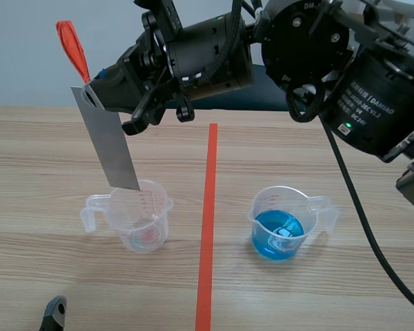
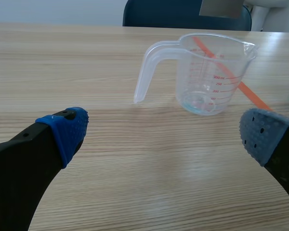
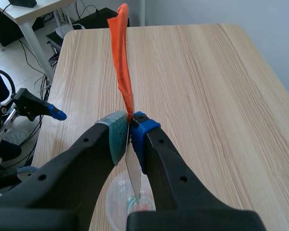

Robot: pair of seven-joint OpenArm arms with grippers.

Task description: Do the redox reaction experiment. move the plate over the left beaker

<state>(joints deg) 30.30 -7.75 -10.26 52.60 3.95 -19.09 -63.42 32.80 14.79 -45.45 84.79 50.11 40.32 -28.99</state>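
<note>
Plate (image 1: 112, 148): thin grey metal strip, orange tag (image 1: 73, 47) on top, tilted, lower end over left beaker (image 1: 143, 219). Right gripper (image 3: 130, 126) pinches it; left gripper (image 2: 164, 130) spread.

Red marks 300, 250, 200 on left beaker (image 2: 209, 72)

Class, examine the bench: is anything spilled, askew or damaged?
No spill or damage. Only the plate, held by the right tool, hangs tilted, its lower corner above the left beaker. The right beaker stands upright.
</note>
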